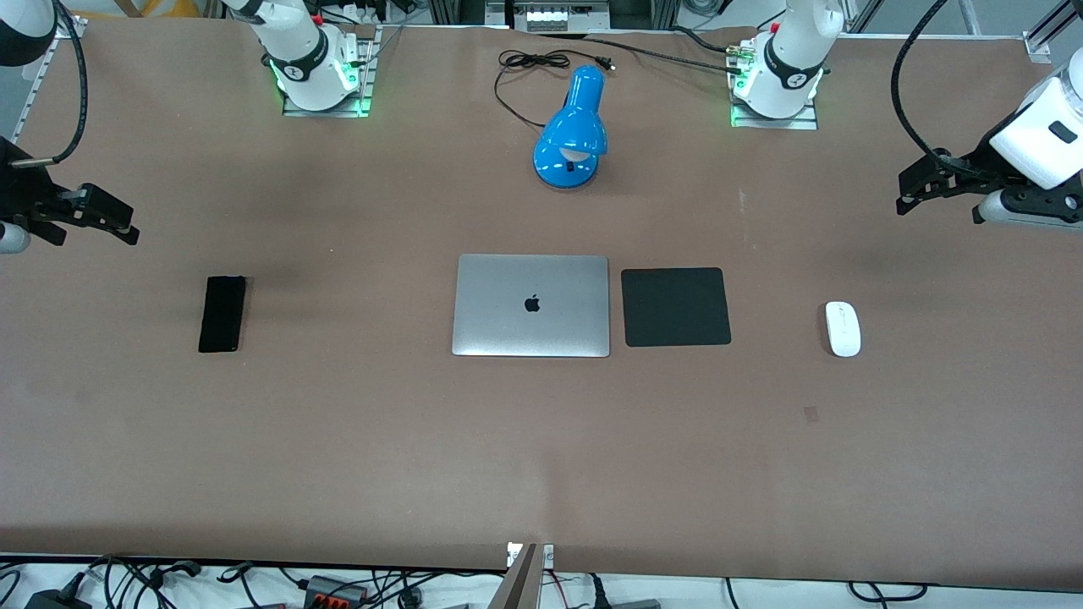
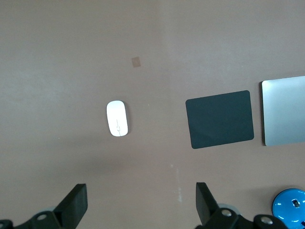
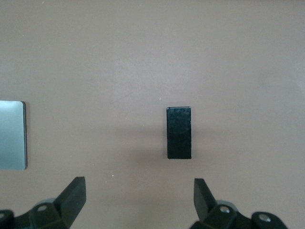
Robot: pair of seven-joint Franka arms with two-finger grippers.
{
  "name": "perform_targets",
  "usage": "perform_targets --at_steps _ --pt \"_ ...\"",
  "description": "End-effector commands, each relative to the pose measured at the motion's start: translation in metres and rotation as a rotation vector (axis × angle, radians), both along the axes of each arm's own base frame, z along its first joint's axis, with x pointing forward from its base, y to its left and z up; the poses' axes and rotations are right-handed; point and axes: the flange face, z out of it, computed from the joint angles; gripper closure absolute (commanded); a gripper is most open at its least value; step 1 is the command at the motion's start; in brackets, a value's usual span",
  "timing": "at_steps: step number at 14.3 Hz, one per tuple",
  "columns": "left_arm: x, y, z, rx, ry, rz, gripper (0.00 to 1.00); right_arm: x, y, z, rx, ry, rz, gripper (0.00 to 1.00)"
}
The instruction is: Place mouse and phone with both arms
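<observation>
The white mouse lies on the brown table toward the left arm's end; it also shows in the left wrist view. The black phone lies flat toward the right arm's end and also shows in the right wrist view. My left gripper hangs open and empty in the air over bare table beside the mouse, and shows open in its wrist view. My right gripper hangs open and empty over bare table beside the phone, and shows open in its wrist view.
A closed silver laptop lies at the table's middle, with a square black mouse pad beside it toward the mouse. A blue desk lamp with a black cord stands farther from the front camera, between the arm bases.
</observation>
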Motion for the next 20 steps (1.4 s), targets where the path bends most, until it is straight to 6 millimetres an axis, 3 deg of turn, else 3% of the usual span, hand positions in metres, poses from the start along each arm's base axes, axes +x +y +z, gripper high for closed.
perform_targets --at_steps 1,4,6,8,10,12,15,16,18,20 --pt "0.003 0.000 0.006 0.011 0.004 0.005 0.00 -0.001 0.000 0.005 0.002 0.012 -0.010 0.00" --pt "0.003 -0.002 0.006 0.011 0.004 0.002 0.00 0.001 -0.001 0.005 0.001 0.006 0.002 0.00" --pt "0.003 0.000 0.006 0.011 0.004 0.005 0.00 0.010 0.003 -0.019 0.003 0.053 0.010 0.00" --pt "0.004 0.004 0.004 0.009 0.008 0.005 0.00 0.010 0.003 -0.025 0.002 0.069 -0.003 0.00" --pt "0.014 0.008 -0.035 0.012 0.129 0.011 0.00 0.012 0.002 -0.034 0.004 0.090 -0.008 0.00" --pt "0.007 0.013 -0.060 0.004 0.278 0.017 0.00 0.020 0.000 -0.058 -0.007 0.126 -0.007 0.00" --pt "0.030 0.022 -0.155 0.012 0.447 0.030 0.00 0.035 -0.007 -0.103 -0.058 0.165 0.001 0.00" --pt "0.044 0.027 -0.177 0.010 0.411 0.038 0.00 0.040 -0.010 -0.121 -0.070 0.163 0.004 0.00" --pt "0.075 0.056 -0.224 0.001 0.316 0.090 0.00 0.046 -0.022 -0.162 -0.071 0.171 -0.007 0.00" --pt "0.088 0.090 -0.272 0.005 0.254 0.129 0.00 0.050 -0.038 -0.209 -0.067 0.187 -0.028 0.00"
